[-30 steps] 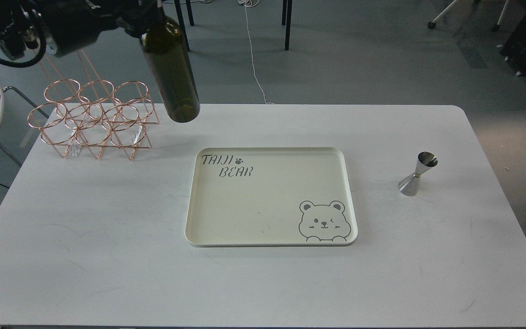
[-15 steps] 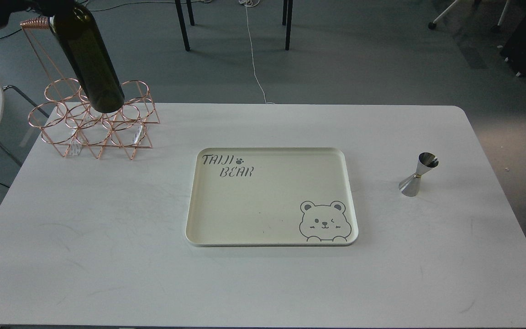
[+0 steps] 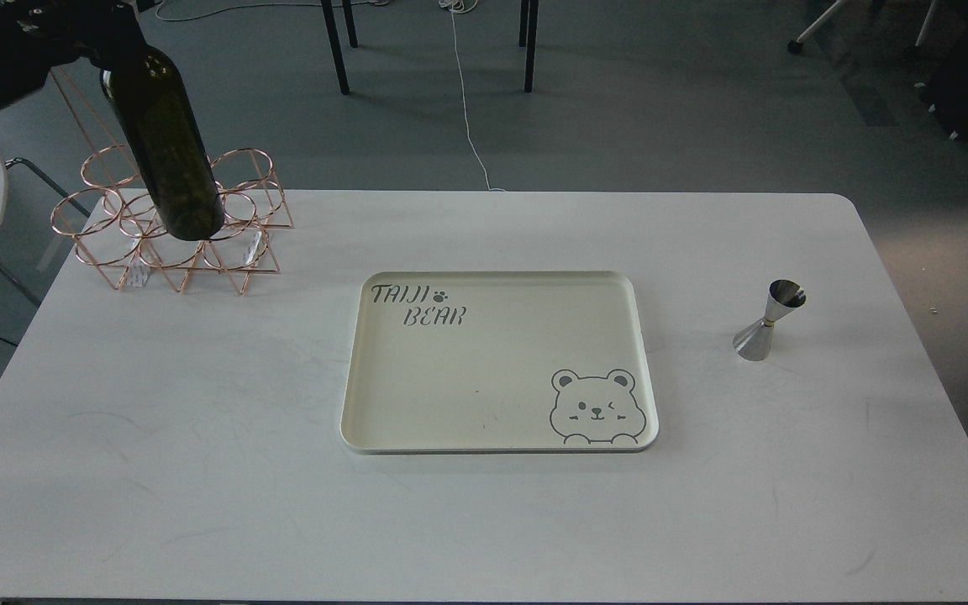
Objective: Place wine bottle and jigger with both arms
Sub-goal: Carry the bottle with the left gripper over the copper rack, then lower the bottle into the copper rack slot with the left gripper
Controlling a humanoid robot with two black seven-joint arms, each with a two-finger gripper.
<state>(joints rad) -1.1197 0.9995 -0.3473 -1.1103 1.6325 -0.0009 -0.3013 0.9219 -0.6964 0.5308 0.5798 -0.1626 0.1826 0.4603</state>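
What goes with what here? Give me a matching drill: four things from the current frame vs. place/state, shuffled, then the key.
Things:
1. wine bottle
2. jigger
3. tray
4. wire rack

Places/states:
A. lies flat at the table's middle, nothing on it
B. stands at the table's far left corner
C. held off the table by its neck, over the rack
D. stands upright on the table, right of the tray

Pairs: 1-C, 2-D, 3-A, 4-B
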